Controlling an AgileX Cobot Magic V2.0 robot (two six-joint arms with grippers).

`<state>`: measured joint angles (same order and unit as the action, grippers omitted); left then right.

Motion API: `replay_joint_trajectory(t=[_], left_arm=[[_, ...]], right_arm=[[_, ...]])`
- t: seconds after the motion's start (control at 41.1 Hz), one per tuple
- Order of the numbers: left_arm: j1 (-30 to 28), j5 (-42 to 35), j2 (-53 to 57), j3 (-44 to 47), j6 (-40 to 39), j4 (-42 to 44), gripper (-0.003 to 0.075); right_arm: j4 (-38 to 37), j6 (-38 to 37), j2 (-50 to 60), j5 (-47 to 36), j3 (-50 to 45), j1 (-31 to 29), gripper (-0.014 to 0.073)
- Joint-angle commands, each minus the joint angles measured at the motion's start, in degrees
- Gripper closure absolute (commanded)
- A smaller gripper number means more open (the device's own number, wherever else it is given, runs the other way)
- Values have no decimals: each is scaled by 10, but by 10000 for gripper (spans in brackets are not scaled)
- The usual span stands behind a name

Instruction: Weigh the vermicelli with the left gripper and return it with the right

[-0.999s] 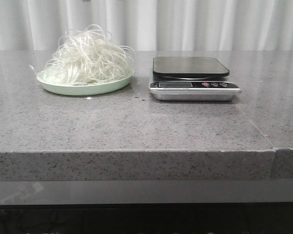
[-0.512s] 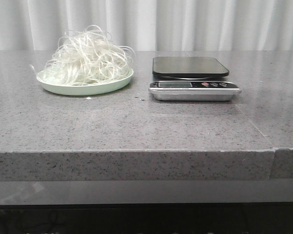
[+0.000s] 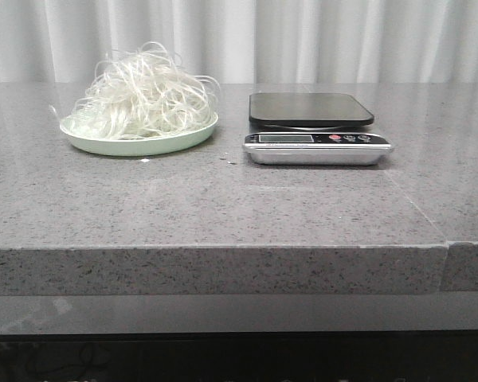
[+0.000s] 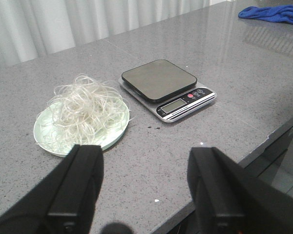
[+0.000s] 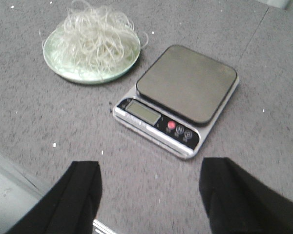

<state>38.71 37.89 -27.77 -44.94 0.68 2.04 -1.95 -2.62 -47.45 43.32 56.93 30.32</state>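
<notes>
The vermicelli (image 3: 143,99) is a fluffy heap of whitish strands on a pale green plate (image 3: 143,146) at the back left of the grey counter. It also shows in the left wrist view (image 4: 83,107) and the right wrist view (image 5: 94,36). A kitchen scale (image 3: 315,127) with a dark platform stands right of the plate, its platform bare. My left gripper (image 4: 146,163) is open and empty, near the counter's front edge, short of the plate. My right gripper (image 5: 151,178) is open and empty, above the counter in front of the scale (image 5: 178,100). Neither gripper shows in the front view.
A blue cloth (image 4: 273,13) lies far off on the counter in the left wrist view. The counter's front edge (image 3: 223,247) runs across the front view, with a seam (image 3: 446,243) at its right. White curtains hang behind.
</notes>
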Motion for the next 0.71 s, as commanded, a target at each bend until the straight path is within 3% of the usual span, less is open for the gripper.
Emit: replay_joint_trajectory(t=[0.0,0.512,0.682], left_arm=[[-1,-49,-4,-14,-7,0,269],[-1,-49,-4,-14,-7,0,269],[-1,-49,-4,-14,-7,0,269]], right_arm=[[-6,2,59,-21,-19,-2,57],[-14,2,229,88,-102,-2,62],[-23,2,231,89,-106,-2,196]])
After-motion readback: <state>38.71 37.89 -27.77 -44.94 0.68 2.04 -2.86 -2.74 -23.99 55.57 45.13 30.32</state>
